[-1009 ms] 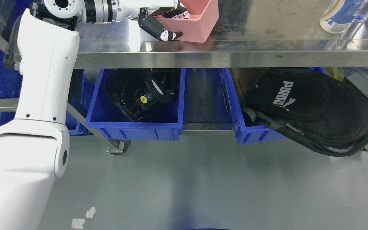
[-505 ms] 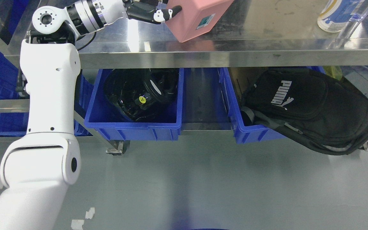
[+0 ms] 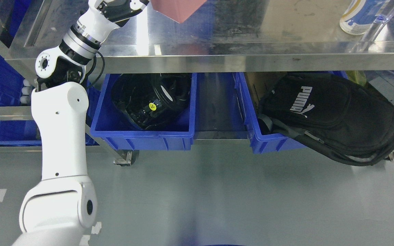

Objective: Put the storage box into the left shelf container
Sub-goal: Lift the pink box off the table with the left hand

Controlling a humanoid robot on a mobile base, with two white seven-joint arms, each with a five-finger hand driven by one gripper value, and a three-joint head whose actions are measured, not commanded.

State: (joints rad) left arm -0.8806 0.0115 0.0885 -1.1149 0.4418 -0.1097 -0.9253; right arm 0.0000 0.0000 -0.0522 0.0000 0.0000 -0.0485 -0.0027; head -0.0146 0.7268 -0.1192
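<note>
At the top edge of the head view, my left hand (image 3: pixel 120 7) is raised above the steel table (image 3: pixel 251 51), and the pink storage box (image 3: pixel 178 8) is just to its right, lifted off the surface and mostly cut by the frame. My dark fingers (image 3: pixel 115 10) seem to close on the left side of the box, so I judge that I am holding it, though the contact itself is partly out of view. My right hand does not show.

What matters for the coming move is this: the left shelf container (image 3: pixel 142 136), out of view, lies higher up than the table top. So the box must travel further up. My left arm is the nearer one.

The box is smooth hard plastic with flat walls and one corner pointing down. The left blue bin below the table top is rigid, with a thick rim, and a glossy black helmet-like thing (image 3: pixel 149 100) already fills most of it. The steel is scratched and reflective. A soft black Puma backpack (image 3: pixel 330 116) sits in the right blue bin (image 3: pixel 272 145).
</note>
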